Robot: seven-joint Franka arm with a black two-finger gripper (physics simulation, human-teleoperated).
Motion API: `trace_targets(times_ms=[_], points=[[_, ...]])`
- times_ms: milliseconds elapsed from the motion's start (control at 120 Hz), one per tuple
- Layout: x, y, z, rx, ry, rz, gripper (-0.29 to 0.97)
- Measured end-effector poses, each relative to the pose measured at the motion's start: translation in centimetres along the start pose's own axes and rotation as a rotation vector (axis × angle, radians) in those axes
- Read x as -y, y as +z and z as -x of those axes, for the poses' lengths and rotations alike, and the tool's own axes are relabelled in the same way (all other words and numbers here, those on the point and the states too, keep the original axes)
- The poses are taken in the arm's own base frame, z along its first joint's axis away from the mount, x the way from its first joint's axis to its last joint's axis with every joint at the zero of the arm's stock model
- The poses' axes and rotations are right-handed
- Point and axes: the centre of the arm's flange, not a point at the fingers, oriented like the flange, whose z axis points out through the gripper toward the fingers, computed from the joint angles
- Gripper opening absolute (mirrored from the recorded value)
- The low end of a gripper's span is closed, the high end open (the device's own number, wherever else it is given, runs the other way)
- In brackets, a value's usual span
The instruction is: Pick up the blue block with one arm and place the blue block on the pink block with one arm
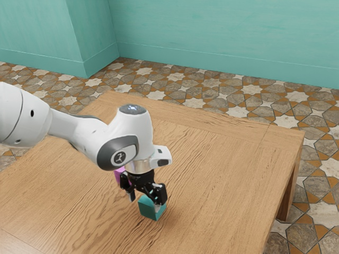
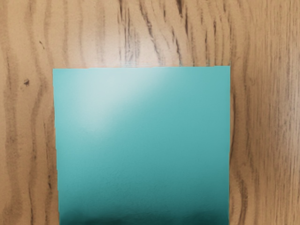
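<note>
Gripper low over blue block, jaws spread

Exterior view: the Franka arm point(image 1: 79, 132) comes in from the exterior view's left and bends down at the wrist over the near part of the wooden table point(image 1: 228, 159). The black gripper point(image 1: 146, 201) points straight down. Its fingers point(image 1: 132, 196) stand apart, one on each side of the top of the blue block point(image 1: 151, 212). A gap shows between the finger on the exterior view's left and the block's edge. The other finger overlaps the block's upper corner, and contact there cannot be confirmed. Reading: the gripper is spread and not clamped on anything.

Block: a teal-blue cube, sitting flat on the table surface and upright, directly under the hand. Its lower faces are visible below the fingertips.

Pink block point(image 1: 119, 172): only a small magenta patch is visible behind the wrist, toward the exterior view's left of the gripper. It is near the blue block but apart from it. Whether it rests flat on the table cannot be seen, since the arm covers most of it.

Wrist view: the top face of the blue block point(image 2: 143, 145) lies square beneath the hand, with wood grain of the table point(image 2: 262, 117) around it on three sides. The face is darker along the edge nearest the hand
</note>
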Motion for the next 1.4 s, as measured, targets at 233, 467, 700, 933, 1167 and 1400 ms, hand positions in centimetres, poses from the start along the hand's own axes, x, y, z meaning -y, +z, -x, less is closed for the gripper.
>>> trace_targets(times_ms=[233, 467, 700, 933, 1167, 1400], points=[[-0.3, 1.6, -1.8, 0.003, -0.007, -0.001, 0.68], [-0.5, 2.1, -3.4, -0.008, 0.005, -0.016, 0.56], [-0.1, 3.8, -3.4, 0.021, -0.001, -0.026, 0.43], [-0.1, 3.5, -3.5, 0.014, 0.000, -0.030, 0.40], [-0.1, -1.5, -3.3, -0.072, 0.021, -0.043, 0.38], [3.7, -6.6, -5.2, -0.115, 0.003, -0.056, 0.38]])
